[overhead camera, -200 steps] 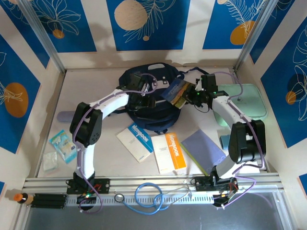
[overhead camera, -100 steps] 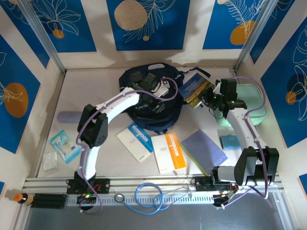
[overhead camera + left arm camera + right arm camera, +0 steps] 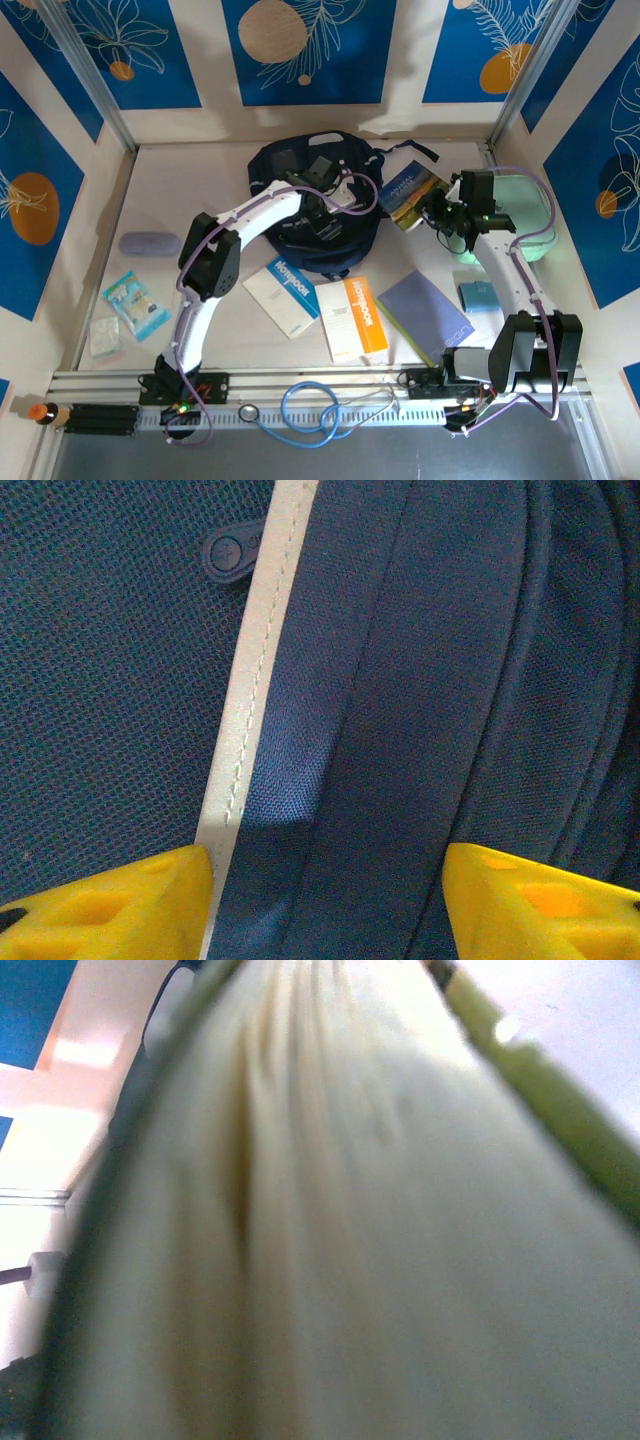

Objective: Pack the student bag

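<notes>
- The student bag (image 3: pixel 278 168) lies directly under the left gripper (image 3: pixel 325 912). It is near the right gripper (image 3: pixel 434 207), on that gripper's left, with the two apart.
- The left gripper's jaws stand well apart. Its yellow fingertips (image 3: pixel 100 910) sit on either side of a fold of navy fabric, next to the pale stripe (image 3: pixel 250 700). Nothing looks pinched yet.
- The right gripper is clamped narrow on a book (image 3: pixel 405 190) with a blue-and-yellow cover, held tilted off the table. The book's cream page edges (image 3: pixel 330 1240) are close against that wrist's camera.
- The step in hand is probably opening the bag so the book can go in. I cannot tell whether the zipper mouth is beneath the left fingers.
- To do it well, the left jaws should close on the fabric lip alone, then lift it up and away from the book.
- The book should enter narrow edge first, angled down into the gap, and be let go only once it is mostly inside.
- Limp fabric may sag shut or catch a corner of the book, and the two wrists work close together.
</notes>
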Controlling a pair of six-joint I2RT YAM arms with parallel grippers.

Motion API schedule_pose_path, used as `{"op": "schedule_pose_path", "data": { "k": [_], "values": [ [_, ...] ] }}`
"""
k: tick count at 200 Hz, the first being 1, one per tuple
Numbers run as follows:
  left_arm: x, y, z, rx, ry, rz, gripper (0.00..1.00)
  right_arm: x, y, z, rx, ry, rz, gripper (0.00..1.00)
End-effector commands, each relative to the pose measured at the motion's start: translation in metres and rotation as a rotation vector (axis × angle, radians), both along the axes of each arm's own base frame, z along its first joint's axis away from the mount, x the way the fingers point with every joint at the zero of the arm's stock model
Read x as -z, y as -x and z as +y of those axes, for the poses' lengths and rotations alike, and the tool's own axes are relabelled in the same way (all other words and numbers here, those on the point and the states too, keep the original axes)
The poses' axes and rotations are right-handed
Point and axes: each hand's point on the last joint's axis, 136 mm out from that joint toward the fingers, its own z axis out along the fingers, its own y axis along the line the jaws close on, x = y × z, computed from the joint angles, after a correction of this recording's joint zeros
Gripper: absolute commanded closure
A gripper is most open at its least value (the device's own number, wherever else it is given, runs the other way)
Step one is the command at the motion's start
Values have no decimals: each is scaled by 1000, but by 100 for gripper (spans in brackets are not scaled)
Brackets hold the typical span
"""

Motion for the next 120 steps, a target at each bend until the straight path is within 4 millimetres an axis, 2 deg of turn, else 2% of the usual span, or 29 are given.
{"op": "schedule_pose_path", "data": {
  "k": [1, 16, 66, 75, 97, 120],
  "values": [
    [9, 5, 3, 43, -45, 25, 36, -19, -3, -1, 2, -8, -76, 99],
    [11, 6, 3, 46, -45, 33, 36, -19, -3, 0, 2, -11, -76, 99],
    [2, 32, -12, 132, 51, 130, 31, -15, -2, -1, 15, -18, -61, 99],
    [2, 28, -10, 122, 41, 108, 32, -14, -2, -1, 15, -20, -60, 99],
    [13, 0, 6, 34, -64, -4, 38, -12, -1, -1, 18, -23, -54, 99],
    [21, -10, 13, 7, -129, -36, 46, -11, -1, -1, 22, -21, -53, 99]
  ]
}}
